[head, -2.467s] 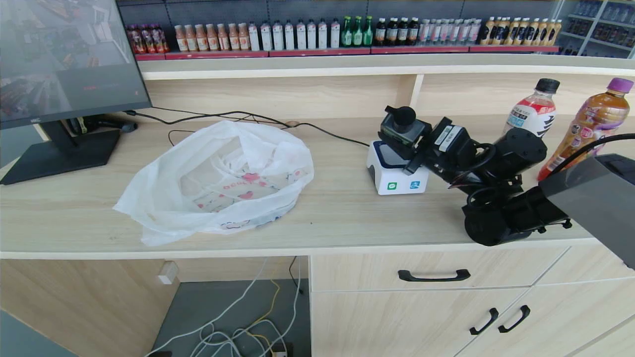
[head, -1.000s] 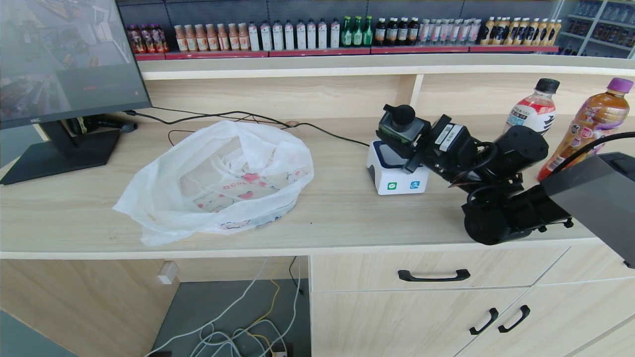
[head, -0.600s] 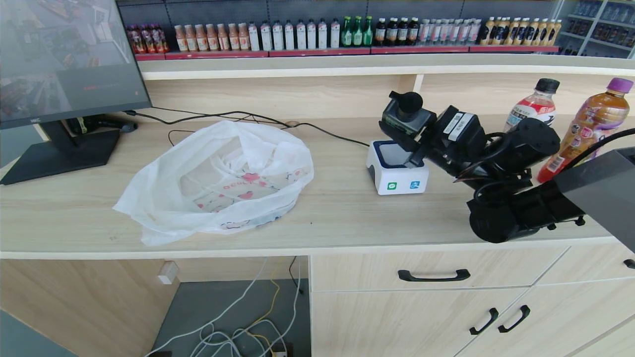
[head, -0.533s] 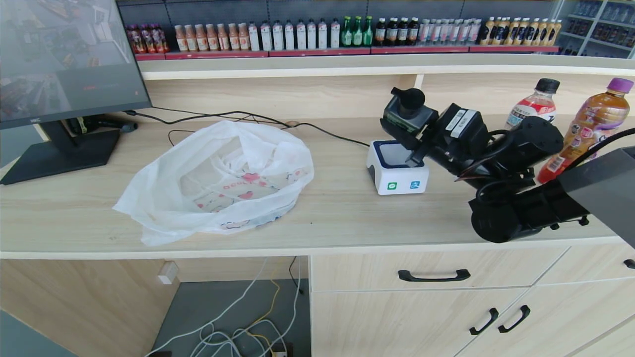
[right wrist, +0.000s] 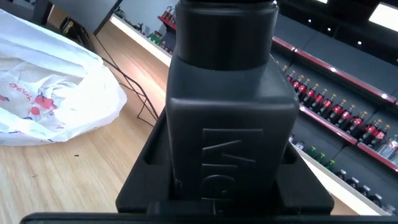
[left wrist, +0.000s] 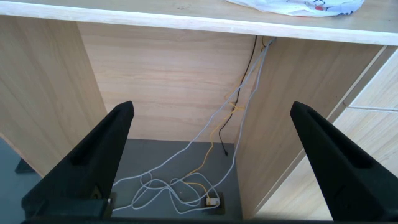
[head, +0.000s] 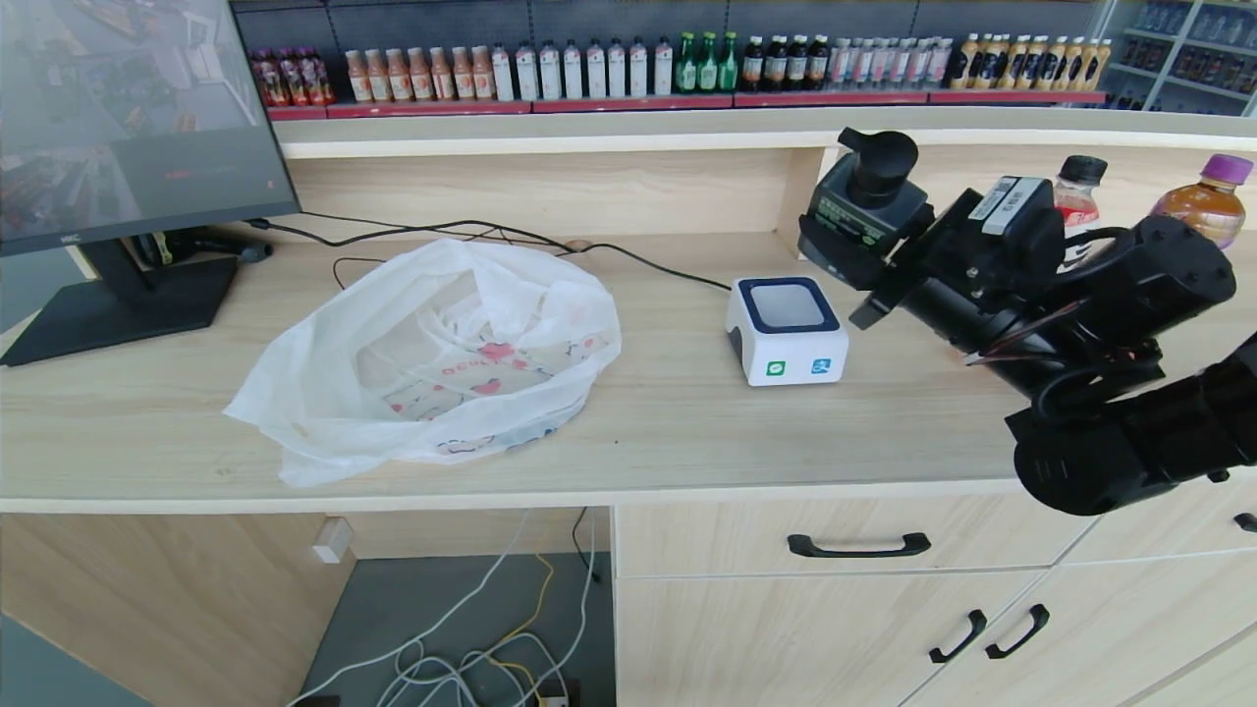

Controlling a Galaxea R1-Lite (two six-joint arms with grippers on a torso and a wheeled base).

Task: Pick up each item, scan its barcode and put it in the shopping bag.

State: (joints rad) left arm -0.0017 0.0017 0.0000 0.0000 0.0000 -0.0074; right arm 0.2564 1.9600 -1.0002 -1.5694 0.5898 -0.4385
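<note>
Clamping one dark bottle (head: pixel 864 206), right claw (head: pixel 856 253) fronts two upright bottles (head: pixel 1077 191) (head: pixel 1206 194).

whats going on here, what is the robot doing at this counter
It is a checkout job. The right gripper is shut on a dark square bottle with a black cap, held in the air up and to the right of the white scanner. The shopping bag lies open on the counter, to the scanner's left. Two drink bottles stand at the counter's far right. The left gripper is open, in front of the counter.
</note>
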